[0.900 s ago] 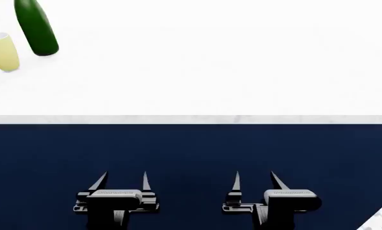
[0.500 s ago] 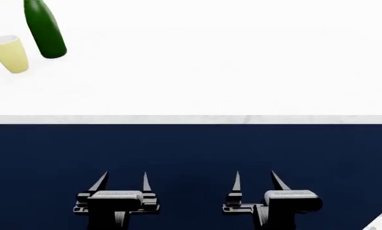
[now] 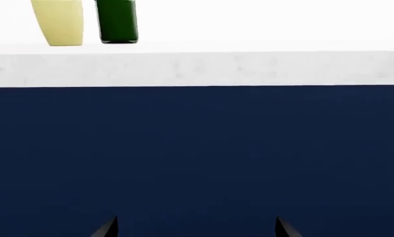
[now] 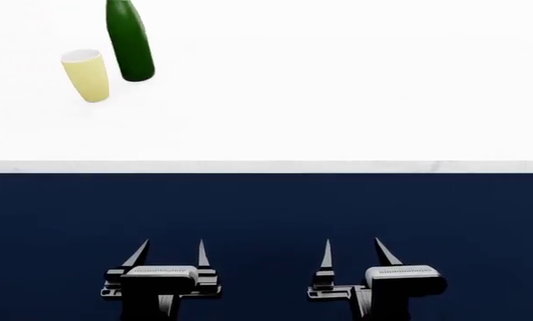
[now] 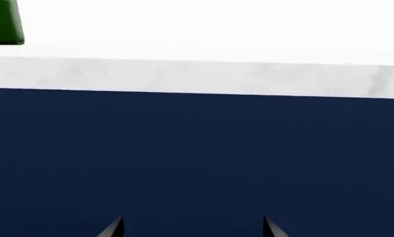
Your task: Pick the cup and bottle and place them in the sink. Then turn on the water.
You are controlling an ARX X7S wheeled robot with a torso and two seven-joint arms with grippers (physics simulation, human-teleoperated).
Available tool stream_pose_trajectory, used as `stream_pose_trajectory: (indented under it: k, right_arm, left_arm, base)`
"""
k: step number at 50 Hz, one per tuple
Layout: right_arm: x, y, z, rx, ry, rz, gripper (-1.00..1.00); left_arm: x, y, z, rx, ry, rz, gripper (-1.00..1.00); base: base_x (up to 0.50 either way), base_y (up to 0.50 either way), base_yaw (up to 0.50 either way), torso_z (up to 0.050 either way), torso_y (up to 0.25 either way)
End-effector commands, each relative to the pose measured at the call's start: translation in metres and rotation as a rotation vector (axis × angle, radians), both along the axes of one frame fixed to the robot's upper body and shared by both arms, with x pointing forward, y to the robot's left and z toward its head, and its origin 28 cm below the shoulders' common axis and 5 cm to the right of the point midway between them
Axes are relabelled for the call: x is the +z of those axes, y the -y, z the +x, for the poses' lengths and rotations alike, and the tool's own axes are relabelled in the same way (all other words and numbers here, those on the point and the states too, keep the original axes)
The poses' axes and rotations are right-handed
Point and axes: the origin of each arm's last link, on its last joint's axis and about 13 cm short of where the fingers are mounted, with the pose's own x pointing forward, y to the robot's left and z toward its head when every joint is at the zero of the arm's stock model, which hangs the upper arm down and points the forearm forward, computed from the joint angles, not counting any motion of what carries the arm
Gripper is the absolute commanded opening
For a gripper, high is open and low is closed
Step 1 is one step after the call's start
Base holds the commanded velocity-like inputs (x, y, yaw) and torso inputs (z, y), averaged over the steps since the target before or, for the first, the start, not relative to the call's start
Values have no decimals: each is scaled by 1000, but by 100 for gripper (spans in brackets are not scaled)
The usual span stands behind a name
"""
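Left gripper (image 4: 169, 249) low in front of the dark blue cabinet front (image 4: 266, 207), fingers spread wide, holding nothing. Right gripper (image 4: 351, 249) beside it at the same height, also spread wide and empty. Both well below the edge of the white counter (image 4: 338, 100), with tips pointing up and forward toward it.

Cup (image 4: 86, 75) and bottle (image 4: 130, 41) standing upright on the counter, far back and to the left in the head view. Cup just beside the bottle, on its left and a little nearer to the robot; a narrow gap between them, so apparently not touching. Long axis of both vertical; top of the bottle cut off by the frame, so cork and label not visible.

Seen from the left wrist view: cup (image 3: 58, 22) and bottle (image 3: 117, 20) above the counter edge, off to one side of the line between the finger tips. From the right wrist view: only a corner of the bottle (image 5: 3, 22) at the very border, cup not visible at all.

Judged from this: both things lying forward, higher and to the left of both hands, left gripper clearly the nearer one. Probably necessary to rise above the counter edge first, then to reach forward and leftward, approaching from the side because of the upright axis. Bottle tall, so likely easy to tip if pushed. Sink not visible in any view.
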Motion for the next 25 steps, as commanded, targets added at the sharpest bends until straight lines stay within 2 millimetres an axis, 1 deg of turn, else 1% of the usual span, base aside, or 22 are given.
stream_pose_trajectory:
  k: [1,25]
  right_arm:
    - [-1,-1,0,5,-1,-4,100]
    - [-1,0,0,4,-5,-6,100]
  left_arm:
    - [-1,0,0,-1,-1,-3,100]
    - [-1,0,0,-5,-4,-7,100]
  base:
    - [0,500,0,0,0]
    - [0,500,0,0,0]
